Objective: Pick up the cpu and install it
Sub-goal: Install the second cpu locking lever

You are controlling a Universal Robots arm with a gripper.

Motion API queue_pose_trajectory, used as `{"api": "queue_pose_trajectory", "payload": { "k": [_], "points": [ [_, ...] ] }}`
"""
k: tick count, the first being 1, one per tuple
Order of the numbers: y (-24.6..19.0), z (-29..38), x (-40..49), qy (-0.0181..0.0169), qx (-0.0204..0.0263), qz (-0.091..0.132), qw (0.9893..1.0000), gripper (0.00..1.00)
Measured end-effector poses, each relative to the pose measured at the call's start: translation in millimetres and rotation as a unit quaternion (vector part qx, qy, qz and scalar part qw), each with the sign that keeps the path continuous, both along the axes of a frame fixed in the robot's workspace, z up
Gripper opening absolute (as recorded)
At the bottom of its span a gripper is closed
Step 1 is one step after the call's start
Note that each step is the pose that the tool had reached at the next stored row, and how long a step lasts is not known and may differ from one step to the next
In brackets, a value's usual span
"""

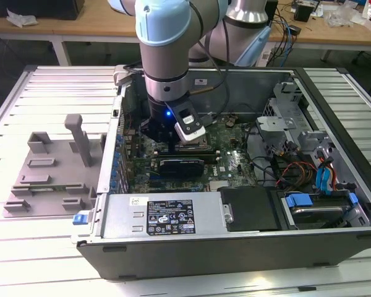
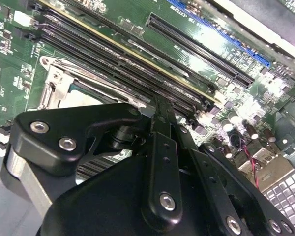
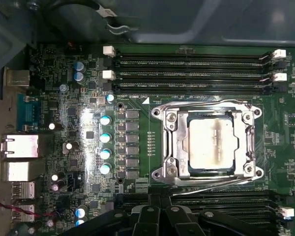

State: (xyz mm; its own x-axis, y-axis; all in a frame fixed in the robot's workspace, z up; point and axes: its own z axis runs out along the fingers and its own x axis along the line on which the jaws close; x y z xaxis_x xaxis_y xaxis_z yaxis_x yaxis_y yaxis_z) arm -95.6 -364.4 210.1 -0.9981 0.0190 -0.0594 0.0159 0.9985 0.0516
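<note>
1. Nearest the camera in both wrist views is the black, bolted linkage of the gripper (image 2: pixel 160 115), whose fingers look drawn together to a narrow tip with nothing seen between them (the tip itself is partly masked by the gripper's own body).
2. The cpu (image 3: pixel 211 144), a small flat square chip with a shiny silver top and thin dark rim, lies flat inside the silver metal socket frame (image 3: pixel 169 142) on the green motherboard (image 3: pixel 137 123), seated in its recess and apart from the gripper in the first wrist view.
3. Just beside the socket run long black memory slots (image 3: pixel 187 73) on one side and more slots on the other, with a row of small blue-capped capacitors (image 3: pixel 105 142) near the frame.
4. In the exterior view the grey-and-blue robot arm (image 1: pixel 164 55) reaches down into the open grey computer case (image 1: pixel 235 247); a grey plastic tray with raised blocks (image 1: pixel 46 173) sits well apart at the exterior view's left.
5. Risk, as I judge it: a chip not fully level in the recess could bend the pins beneath if pressed; a low tip could also scrape the frame or slots.
6. Hard to tell: whether the chip is fully seated and whether the frame's retaining parts are latched.
</note>
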Motion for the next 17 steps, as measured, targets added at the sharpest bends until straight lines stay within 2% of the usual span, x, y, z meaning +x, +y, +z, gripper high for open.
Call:
{"api": "queue_pose_trajectory", "payload": {
  "k": [7, 9, 11, 14, 15, 17],
  "points": [
    [0.0, -1.0, -2.3, 0.0001, 0.0008, 0.0, 1.0, 0.11],
    [0.0, -1.0, -2.2, 0.0, 0.0146, 0.0, 0.9999, 0.11],
    [-0.9, -1.2, -2.2, 0.0, 0.0162, 0.0, 0.9999, 0.11],
    [-2.9, -1.4, -1.3, 0.0001, 0.0237, 0.0, 0.9997, 0.11],
    [-3.5, -1.4, 0.3, 0.0001, 0.0276, 0.0, 0.9996, 0.11],
    [-5.4, -1.5, 5.6, -0.0001, 0.0292, 0.0, 0.9996, 0.11]
  ]
}}
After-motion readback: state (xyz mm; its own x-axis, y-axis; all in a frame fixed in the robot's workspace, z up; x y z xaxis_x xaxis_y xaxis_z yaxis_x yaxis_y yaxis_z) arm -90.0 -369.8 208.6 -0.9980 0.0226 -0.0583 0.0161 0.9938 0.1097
